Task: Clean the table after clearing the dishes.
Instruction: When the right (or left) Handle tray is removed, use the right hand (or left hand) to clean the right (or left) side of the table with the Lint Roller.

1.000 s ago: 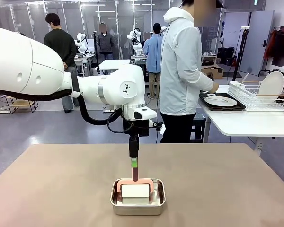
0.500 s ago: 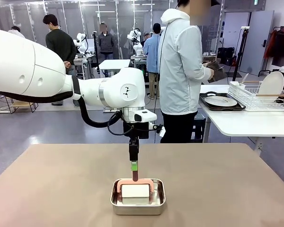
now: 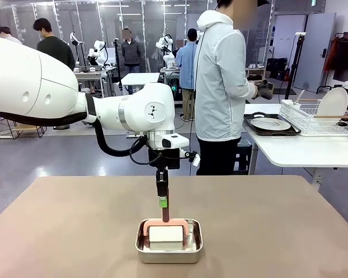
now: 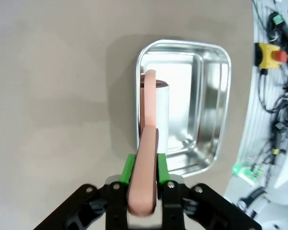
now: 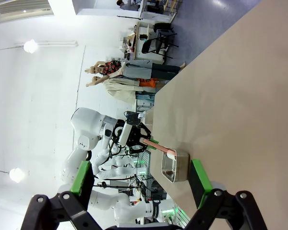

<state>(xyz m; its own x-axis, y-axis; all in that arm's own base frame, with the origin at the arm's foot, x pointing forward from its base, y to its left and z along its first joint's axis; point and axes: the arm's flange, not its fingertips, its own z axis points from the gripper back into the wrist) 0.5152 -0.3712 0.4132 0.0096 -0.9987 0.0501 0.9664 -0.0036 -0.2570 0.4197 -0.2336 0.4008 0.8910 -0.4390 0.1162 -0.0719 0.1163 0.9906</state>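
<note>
The taupe table (image 3: 75,231) carries a small steel pan (image 3: 169,248) near its front middle. A white roller (image 3: 166,234) with a pink handle (image 3: 165,211) rests in the pan. My left gripper (image 3: 162,201) is shut on that handle from above; the left wrist view shows its green pads (image 4: 129,167) clamping the handle (image 4: 145,177) over the pan (image 4: 211,110). My right gripper (image 5: 140,179) hangs open above the table (image 5: 230,96), holding nothing. One of the dishes, a white plate (image 3: 271,124) on a dark tray (image 3: 290,132), lies on the white side table.
A person in a light jacket (image 3: 220,87) stands at the white side table (image 3: 301,152), hands on a dark object. A wire rack (image 3: 313,119) there holds another plate (image 3: 333,103). In the right wrist view the pan (image 5: 175,165) shows far off.
My left arm has shifted slightly to the left with the handle still in its grip. The roller stays in the pan. The person's hands have moved at the side table.
</note>
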